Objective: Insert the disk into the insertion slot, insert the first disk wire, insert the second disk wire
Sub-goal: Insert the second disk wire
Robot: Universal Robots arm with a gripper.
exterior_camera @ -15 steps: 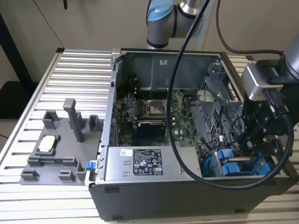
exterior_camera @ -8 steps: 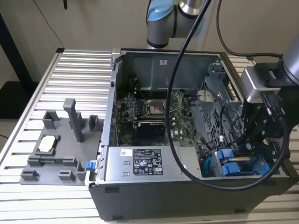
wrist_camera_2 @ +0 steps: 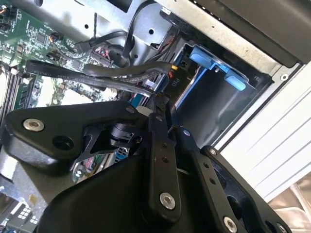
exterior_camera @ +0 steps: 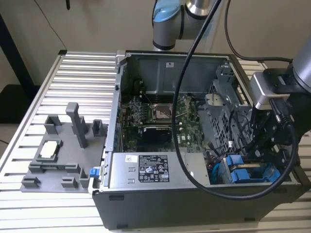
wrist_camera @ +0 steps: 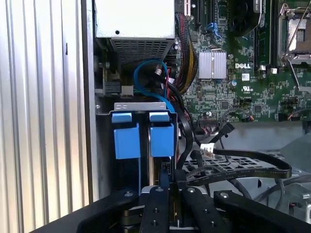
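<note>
Ribbed aluminium tabletop [exterior_camera: 73, 73] carries an open desktop computer case [exterior_camera: 194, 204], with a grey fixture tray [exterior_camera: 63, 155] well apart from the gripper toward the exterior view's left. Inside the case lie the green motherboard [exterior_camera: 160, 114] and the silver power-supply box [exterior_camera: 155, 170], both farther from the gripper than the drive bay.

The gripper [exterior_camera: 265, 141] is down inside the case at the exterior view's right, directly over the insertion slot [wrist_camera: 143, 109]. The disk [wrist_camera: 144, 141] already sits in that slot, its blue carrier tabs standing side by side just ahead of the fingertips, its long axis running down into the bay, away from the gripper.

In the first wrist view the two black fingers [wrist_camera: 156, 213] look drawn close together, and something thin and dark seems pinched between them, possibly a wire connector; I cannot tell for certain what is gripped. A flat black cable [wrist_camera: 252, 167] and a white-tipped connector [wrist_camera: 207, 148] lie just beside the fingers on the motherboard side.

The second wrist view shows the bay's open mouth and a blue fitting [wrist_camera_2: 218, 68] beyond the gripper linkage [wrist_camera_2: 160, 160], with the black cables [wrist_camera_2: 97, 73] crossing toward it; the first wrist view instead shows both blue tabs squarely.
</note>
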